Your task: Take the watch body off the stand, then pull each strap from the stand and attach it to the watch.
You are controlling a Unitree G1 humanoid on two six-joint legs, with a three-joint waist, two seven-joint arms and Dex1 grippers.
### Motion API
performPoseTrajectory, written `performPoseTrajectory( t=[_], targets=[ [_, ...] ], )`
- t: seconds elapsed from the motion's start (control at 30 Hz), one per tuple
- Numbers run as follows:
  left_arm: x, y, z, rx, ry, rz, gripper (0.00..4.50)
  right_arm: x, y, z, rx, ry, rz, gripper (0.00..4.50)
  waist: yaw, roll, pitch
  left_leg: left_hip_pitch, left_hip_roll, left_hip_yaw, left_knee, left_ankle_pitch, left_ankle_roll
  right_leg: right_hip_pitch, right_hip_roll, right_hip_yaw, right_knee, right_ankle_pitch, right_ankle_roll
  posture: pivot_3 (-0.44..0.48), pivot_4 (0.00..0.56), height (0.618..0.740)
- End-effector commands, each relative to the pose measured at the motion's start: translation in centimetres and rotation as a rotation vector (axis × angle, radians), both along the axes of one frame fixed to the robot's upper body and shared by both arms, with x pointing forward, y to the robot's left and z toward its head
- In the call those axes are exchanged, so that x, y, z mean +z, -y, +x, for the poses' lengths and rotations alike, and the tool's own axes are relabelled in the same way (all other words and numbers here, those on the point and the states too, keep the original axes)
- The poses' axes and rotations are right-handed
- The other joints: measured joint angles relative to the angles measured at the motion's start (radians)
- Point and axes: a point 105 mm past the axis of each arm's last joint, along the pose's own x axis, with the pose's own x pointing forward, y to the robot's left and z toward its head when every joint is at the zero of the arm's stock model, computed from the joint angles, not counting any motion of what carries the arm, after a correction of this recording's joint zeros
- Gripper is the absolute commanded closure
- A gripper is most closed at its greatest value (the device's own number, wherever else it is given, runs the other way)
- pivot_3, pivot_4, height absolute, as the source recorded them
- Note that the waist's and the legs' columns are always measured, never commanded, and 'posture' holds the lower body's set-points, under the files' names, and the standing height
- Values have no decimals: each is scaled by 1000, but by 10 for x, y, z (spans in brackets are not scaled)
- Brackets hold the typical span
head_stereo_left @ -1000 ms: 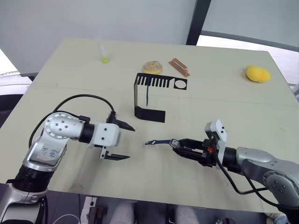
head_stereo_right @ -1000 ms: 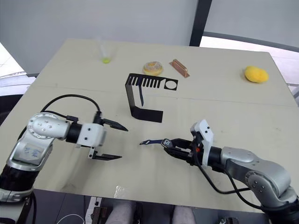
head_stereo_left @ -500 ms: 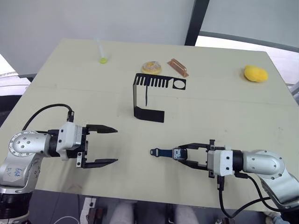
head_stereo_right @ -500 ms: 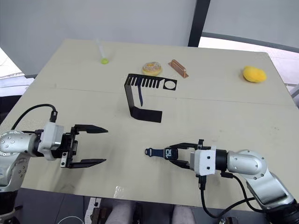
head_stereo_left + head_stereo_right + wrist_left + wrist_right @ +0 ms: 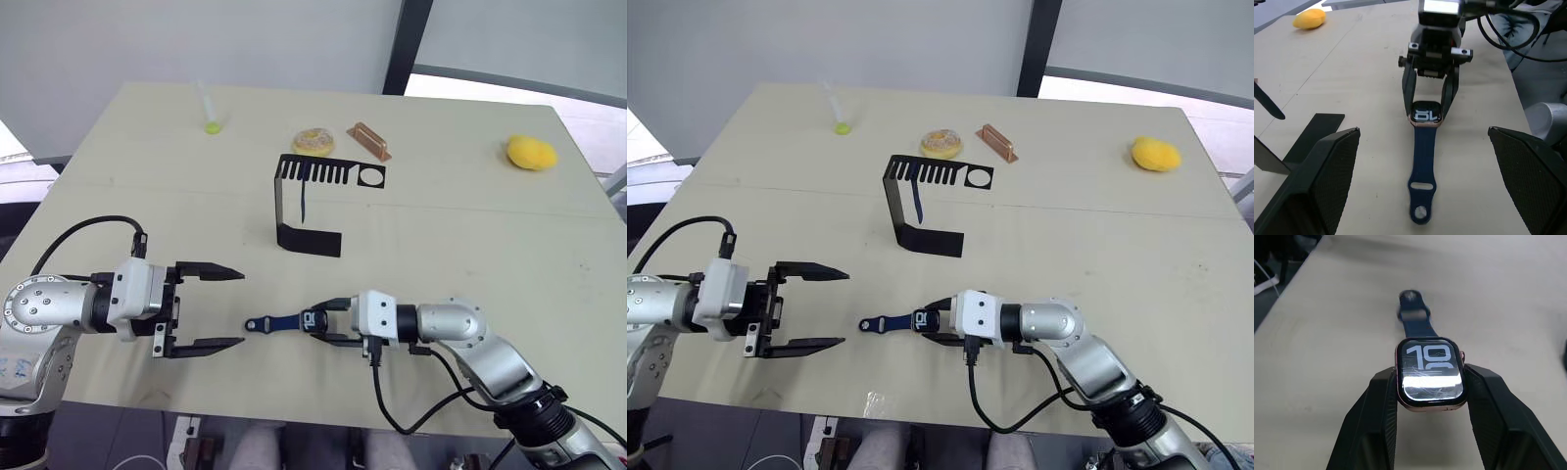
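Observation:
My right gripper [image 5: 315, 320] is shut on the watch body [image 5: 1430, 372], its black fingers [image 5: 1378, 406] pinching the silvery case from both sides, screen up with white digits. One dark blue strap [image 5: 269, 322] is joined to the watch and sticks out just above the table, pointing toward my left gripper [image 5: 243, 308]. That gripper stands open a short way off with nothing between its fingers; its wrist view shows the watch body [image 5: 1425, 115] straight ahead. The black stand [image 5: 313, 201] sits mid-table, a second strap [image 5: 305, 196] hanging from its slotted top.
Behind the stand lie a round pastry [image 5: 314, 141] and a copper-coloured block [image 5: 371, 141]. A green-tipped tube [image 5: 210, 110] lies at the far left, a yellow object [image 5: 532, 152] at the far right. The table's front edge [image 5: 294, 416] runs just below both grippers.
My right gripper has carried the watch and its strap leftward, closer to the left gripper. The left gripper drew back to the left a second ago and has since held still, open.

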Motion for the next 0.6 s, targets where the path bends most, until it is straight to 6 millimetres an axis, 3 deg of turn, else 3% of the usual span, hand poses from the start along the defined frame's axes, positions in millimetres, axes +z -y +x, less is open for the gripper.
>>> performPoseTrajectory(
  t=[0.03,0.17,0.33,0.4,0.43,0.53,0.6],
  targets=[
    [6,-1,-7,-16,43,14,0,-7,8,-1,4,22,-41,2994,-1,0,0,0,0,0,0,0,0,0,0,0,0,0,0,0,150,740],
    [0,-1,-9,-17,36,33,0,-25,18,0,-17,-27,-96,2994,-2,0,0,1,1,0,0,0,0,0,1,0,0,0,0,0,150,740],
    [-1,0,-9,-16,42,40,0,-22,20,7,-51,-41,-83,2994,-2,0,0,1,1,1,0,0,0,0,1,0,0,0,0,0,150,740],
    [-1,-1,-9,-13,41,44,0,-19,24,8,-44,-14,-89,1927,-2,0,0,1,1,1,0,0,0,0,1,0,0,0,0,0,150,740],
    [-2,-2,-9,-8,40,46,0,-16,28,8,-45,-6,-90,1613,-2,0,0,1,1,1,0,0,0,0,1,0,0,0,0,0,150,740],
    [-2,-9,-10,25,39,52,0,3,53,12,-79,52,-74,156,3,0,0,1,0,0,0,0,0,0,0,0,0,0,0,0,150,740],
    [-4,-21,-8,90,31,52,0,15,87,9,-147,-39,-26,67,6,0,0,0,0,0,0,0,1,0,-1,0,0,0,0,0,150,740]
  ],
)
